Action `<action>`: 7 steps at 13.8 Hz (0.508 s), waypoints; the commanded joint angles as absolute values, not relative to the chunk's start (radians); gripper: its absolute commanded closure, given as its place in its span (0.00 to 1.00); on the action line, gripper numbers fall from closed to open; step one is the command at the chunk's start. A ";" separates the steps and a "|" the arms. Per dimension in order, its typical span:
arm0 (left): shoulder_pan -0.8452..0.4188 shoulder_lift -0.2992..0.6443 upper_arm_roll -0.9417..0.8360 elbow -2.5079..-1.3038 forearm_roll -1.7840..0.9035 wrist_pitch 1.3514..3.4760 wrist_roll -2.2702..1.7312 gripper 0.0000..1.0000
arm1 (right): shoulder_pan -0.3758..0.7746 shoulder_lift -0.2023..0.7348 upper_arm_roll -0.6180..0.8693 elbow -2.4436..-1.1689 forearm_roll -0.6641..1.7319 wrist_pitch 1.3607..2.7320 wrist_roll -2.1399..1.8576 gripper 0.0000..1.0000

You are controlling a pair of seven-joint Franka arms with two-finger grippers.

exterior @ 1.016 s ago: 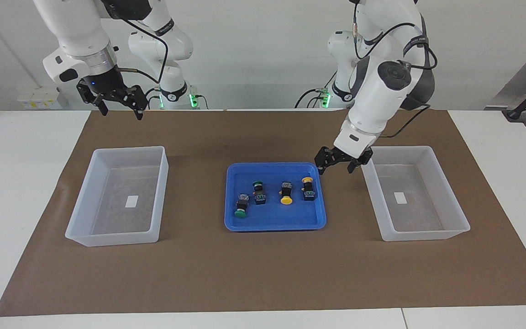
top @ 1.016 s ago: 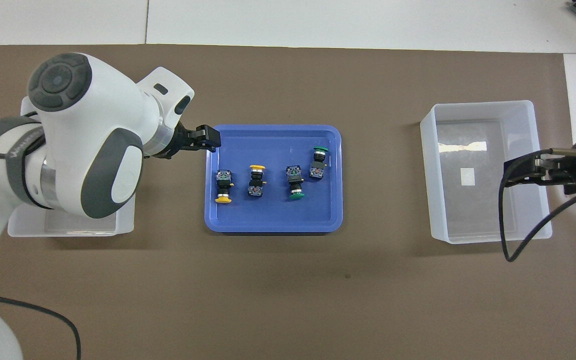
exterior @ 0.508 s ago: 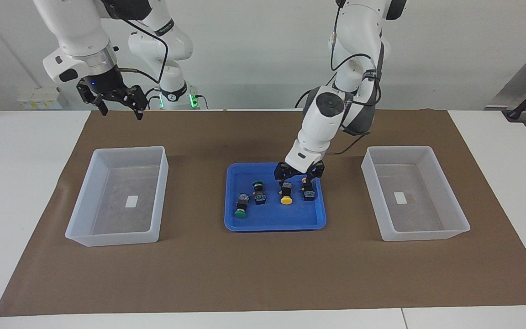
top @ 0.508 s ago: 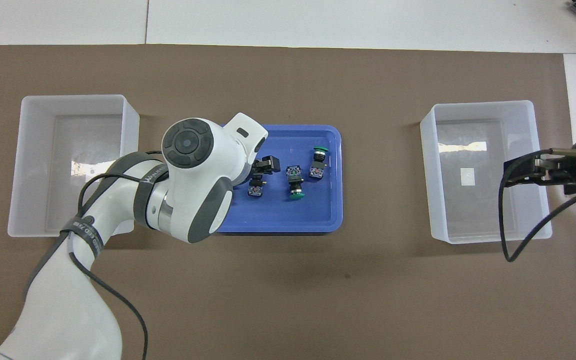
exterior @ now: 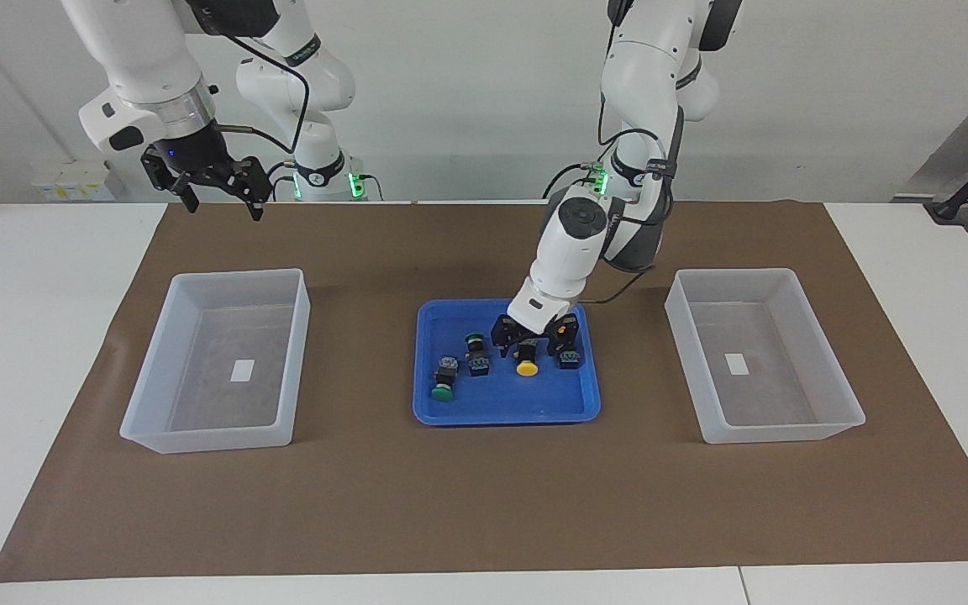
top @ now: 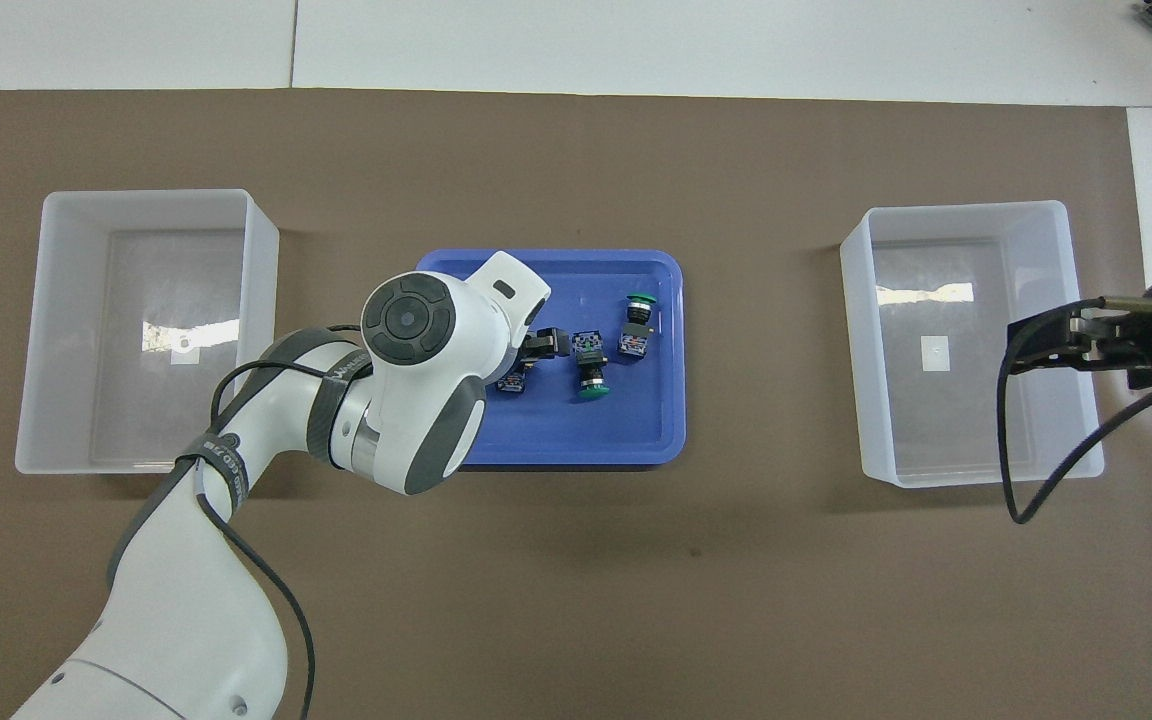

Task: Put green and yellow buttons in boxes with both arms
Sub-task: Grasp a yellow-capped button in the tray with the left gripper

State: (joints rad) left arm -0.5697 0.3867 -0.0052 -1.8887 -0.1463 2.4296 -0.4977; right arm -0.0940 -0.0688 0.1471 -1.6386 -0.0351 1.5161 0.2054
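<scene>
Four buttons lie in a blue tray (exterior: 505, 416): two green-capped ones (exterior: 474, 357) (exterior: 444, 382) toward the right arm's end, two yellow-capped ones (exterior: 526, 365) (exterior: 569, 356) toward the left arm's end. My left gripper (exterior: 532, 343) is open, low in the tray, straddling the body of the yellow button beside the green ones. In the overhead view the left arm hides most of both yellow buttons; both green ones (top: 591, 372) (top: 636, 330) show. My right gripper (exterior: 225, 206) is open and waits high, over the box (top: 971, 215) at its end. Both boxes (exterior: 232, 276) (exterior: 736, 274) hold no buttons.
A brown mat (exterior: 484, 504) covers the table's middle; tray and boxes stand on it in a row. The left arm's wrist hangs over the tray's end nearest the left arm's box (top: 146, 200).
My left gripper swung from beside its box over the tray, then dropped lower around the yellow button. The right arm has not moved.
</scene>
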 commanded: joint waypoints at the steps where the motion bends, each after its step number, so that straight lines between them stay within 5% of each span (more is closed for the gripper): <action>1: -0.580 0.380 0.008 -1.928 -0.149 2.471 -0.466 0.15 | -0.109 -0.091 0.152 -1.663 -0.006 1.525 0.179 0.00; 7: -0.580 0.380 0.009 -1.930 -0.149 2.464 -0.466 0.79 | -0.109 -0.091 0.152 -1.661 -0.006 1.525 0.179 0.00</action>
State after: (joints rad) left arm -0.5697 0.3895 -0.0043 -1.9062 -0.1463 2.4427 -0.4831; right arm -0.0940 -0.0688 0.1471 -1.6386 -0.0351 1.5161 0.2054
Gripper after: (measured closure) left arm 0.533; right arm 0.000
